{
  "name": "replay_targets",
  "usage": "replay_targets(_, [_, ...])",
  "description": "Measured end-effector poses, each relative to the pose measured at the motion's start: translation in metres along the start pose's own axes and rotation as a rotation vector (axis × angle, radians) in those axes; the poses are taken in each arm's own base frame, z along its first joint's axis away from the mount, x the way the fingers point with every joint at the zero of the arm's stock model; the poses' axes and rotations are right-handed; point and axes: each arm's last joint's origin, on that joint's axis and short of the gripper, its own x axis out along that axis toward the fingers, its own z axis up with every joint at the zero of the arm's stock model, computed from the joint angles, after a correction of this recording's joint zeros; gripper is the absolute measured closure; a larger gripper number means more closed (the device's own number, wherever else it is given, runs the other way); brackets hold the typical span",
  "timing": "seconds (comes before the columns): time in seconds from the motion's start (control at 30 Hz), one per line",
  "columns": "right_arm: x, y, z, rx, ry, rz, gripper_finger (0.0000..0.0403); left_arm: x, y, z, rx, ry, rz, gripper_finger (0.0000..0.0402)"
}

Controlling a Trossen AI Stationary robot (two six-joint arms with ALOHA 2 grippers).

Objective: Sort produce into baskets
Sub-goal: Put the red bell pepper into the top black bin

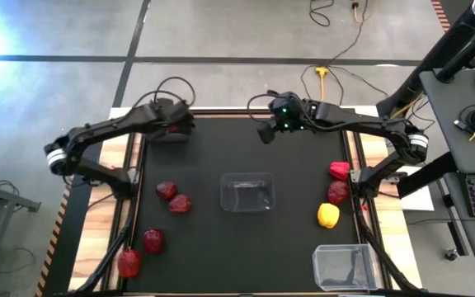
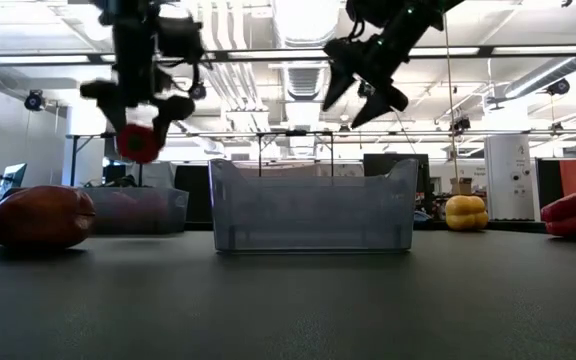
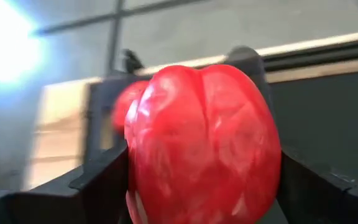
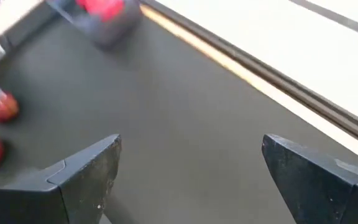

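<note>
Red pepper [image 3: 204, 146] in L gripper [image 2: 140, 118] (aloft).

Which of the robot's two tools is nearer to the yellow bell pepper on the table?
The right tool is nearer. It hangs open at the table's far edge, up and left of the yellow bell pepper in the high view. The left tool, holding a red pepper, is farther left.

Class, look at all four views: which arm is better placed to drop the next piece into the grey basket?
Left. The left gripper is shut on a red pepper above the grey basket. The right gripper is open and empty.
</note>
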Motion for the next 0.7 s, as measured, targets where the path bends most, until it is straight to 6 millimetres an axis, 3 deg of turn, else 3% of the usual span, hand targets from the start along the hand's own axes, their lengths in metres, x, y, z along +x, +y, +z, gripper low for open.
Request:
replay_targets(0.23, [-0.006,0.013,0.009,0.165,-0.077,0.061,0.0023,0.042,0.004,-0.006,-0.016,-0.096,-0.102,0.0055])
replay_targets(0.4, [-0.016,0.042,0.003,0.15,-0.024,0.2,0.0023,0.066,0.0,-0.011,0.011,-0.035,-0.114,0.0042])
replay_targets(0.53, [-0.025,0.062,-0.002,0.098,-0.047,0.214,0.0023,0.071,-0.002,-0.008,0.014,-0.015,-0.12,0.0039])
replay_targets(0.7, [-0.033,0.06,-0.005,0.03,-0.007,0.095,0.0023,0.068,-0.004,-0.008,0.017,0.021,-0.2,0.0038])
